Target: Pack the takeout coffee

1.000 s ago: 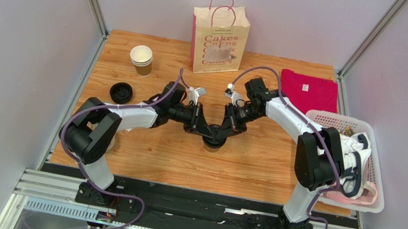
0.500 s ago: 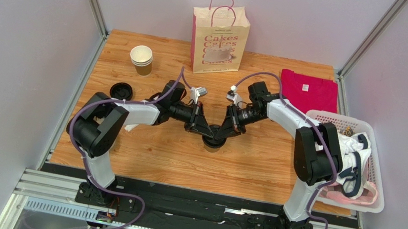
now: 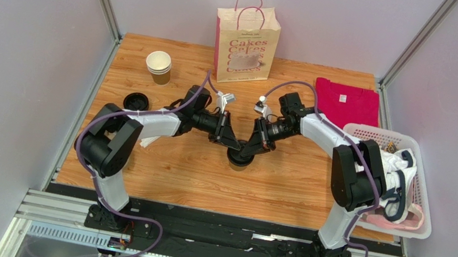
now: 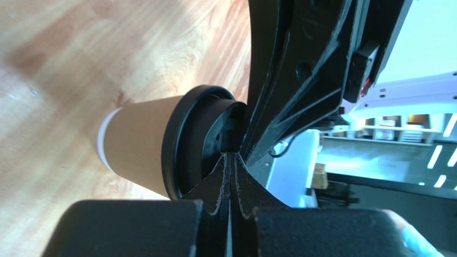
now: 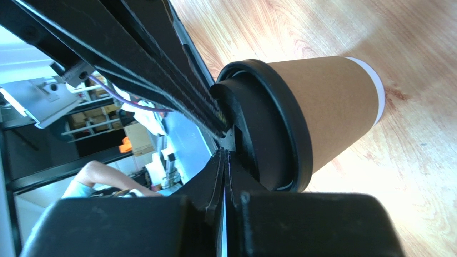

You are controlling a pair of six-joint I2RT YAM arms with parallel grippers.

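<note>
Left gripper (image 4: 229, 163) and right gripper (image 5: 224, 158): jaws closed, empty, tips bearing on the black lid (image 4: 188, 142) of the takeout coffee (image 3: 239, 161), upright mid-way across the table (image 3: 156, 165). I judge my uneven downward pressure could tip or crush it.

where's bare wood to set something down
Bare wooden table: the strip between the lidded brown paper cup and the near edge. Crowded: mid-table, where left gripper and right gripper meet on that cup, and right, by the white plastic basket.
</note>
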